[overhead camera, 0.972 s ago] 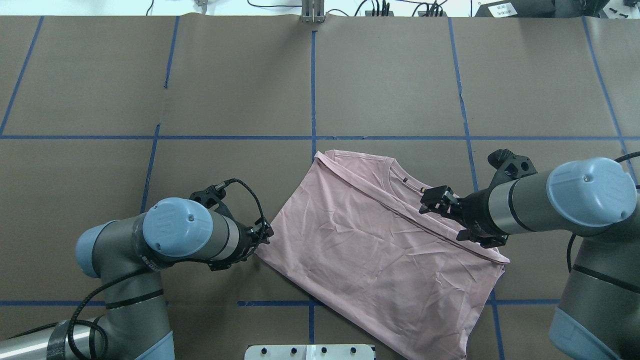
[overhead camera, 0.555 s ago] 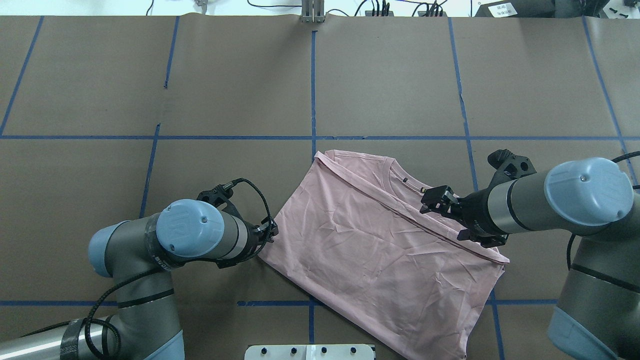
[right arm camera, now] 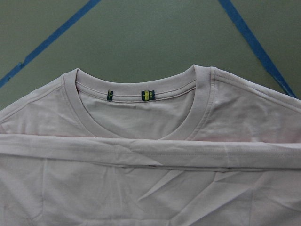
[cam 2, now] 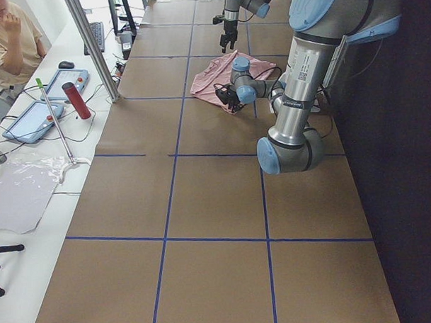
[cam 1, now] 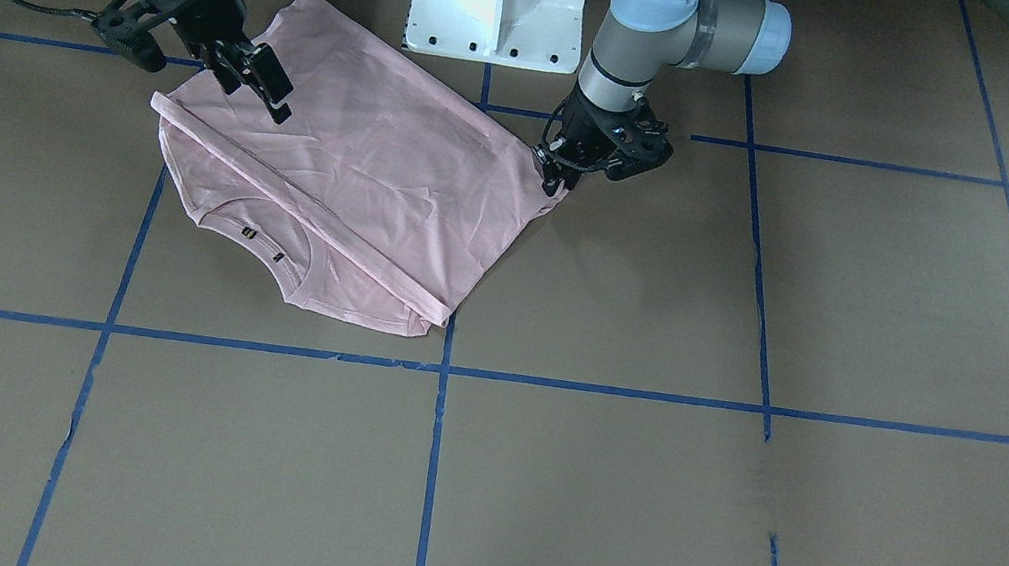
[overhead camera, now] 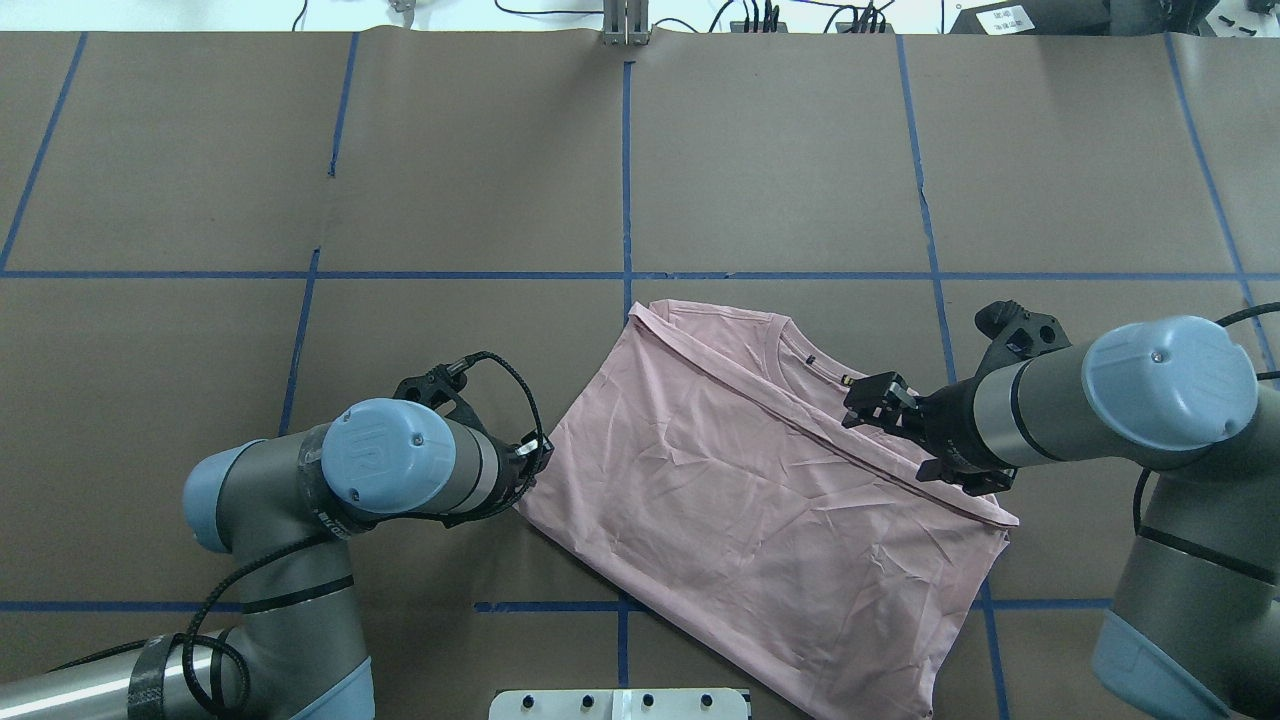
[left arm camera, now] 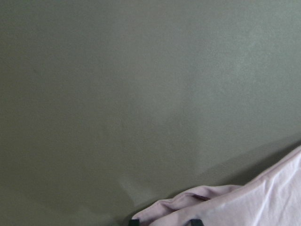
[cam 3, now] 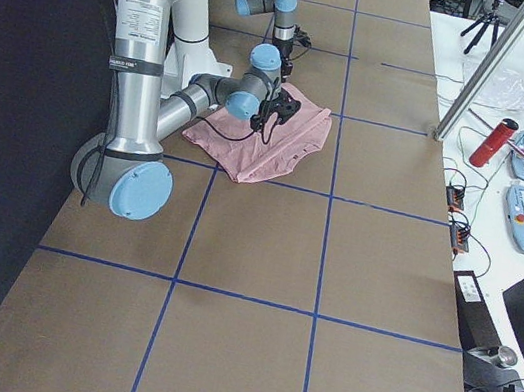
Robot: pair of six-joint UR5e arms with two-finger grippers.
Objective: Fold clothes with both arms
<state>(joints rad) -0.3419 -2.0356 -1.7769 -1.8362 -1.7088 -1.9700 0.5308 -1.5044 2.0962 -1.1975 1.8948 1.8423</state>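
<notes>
On the left, the left arm [overhead camera: 390,470] reaches low across the bench [overhead camera: 450,180]. The left fingers [cam 1: 554,177] meet the left corner of the T-shirt [overhead camera: 740,500]. In the wrist view a small bunch of pink cloth sits between the two dark tips, so they look narrowed onto that corner, which is puckered and slightly raised off the bench. Judging by the task, the fingers are closing on the corner so the shirt can be shifted for the next fold.

The T-shirt lies in the near half of the bench, a little right of centre and turned diagonally. Its nearest corner runs out of the overhead view. It is pale pink, finely creased, and shows no print. The lower part is doubled up, so the hem [right arm camera: 150,153] runs as a straight band just below the ribbed collar [right arm camera: 197,101], which points far. Two small tags [right arm camera: 147,95] sit inside the collar.

On the right, the right arm [overhead camera: 1100,400] comes in above the cloth. The right fingers [overhead camera: 868,400] are spread and hold nothing, hovering over the hem band beside the collar, likely waiting while the left hand works.
</notes>
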